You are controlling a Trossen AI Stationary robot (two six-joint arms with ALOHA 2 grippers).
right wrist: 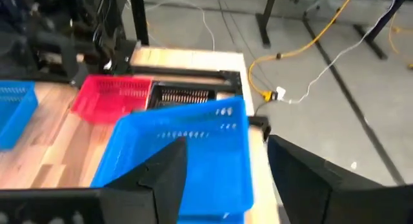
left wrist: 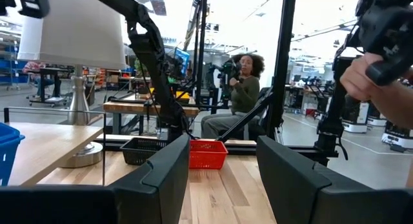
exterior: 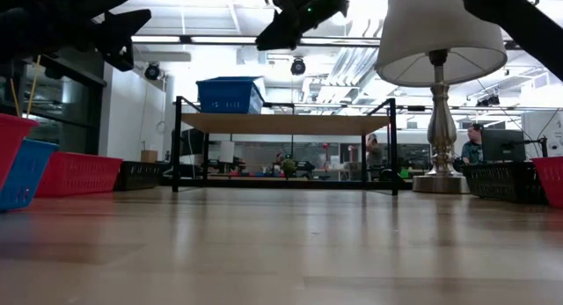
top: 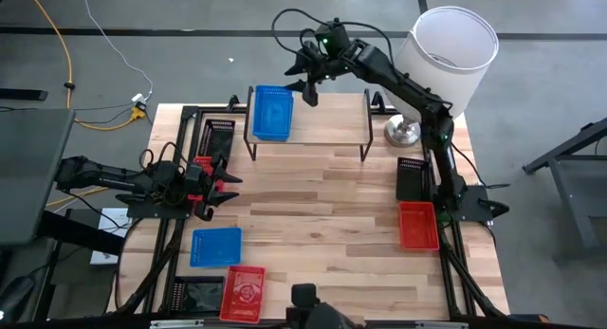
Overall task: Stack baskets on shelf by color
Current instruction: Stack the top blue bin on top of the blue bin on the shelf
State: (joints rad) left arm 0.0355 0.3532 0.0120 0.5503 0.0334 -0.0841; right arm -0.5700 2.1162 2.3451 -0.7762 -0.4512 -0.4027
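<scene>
At eleven o'clock on the wood-topped metal-legged shelf (top: 327, 128) sits a light, stiff blue perforated plastic basket (top: 272, 113); our right tool (top: 305, 82), released, would regrip its rim.

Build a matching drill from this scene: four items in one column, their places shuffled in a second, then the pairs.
Things
1. blue mesh plastic basket
2. white-shaded lamp
3. right gripper
4. left gripper

Places
A. over the table's left side, fingers open
B. on the wood-topped shelf, left end
C. above the shelf's back edge, fingers open
D. just right of the shelf

Pairs: 1-B, 2-D, 3-C, 4-A
</scene>
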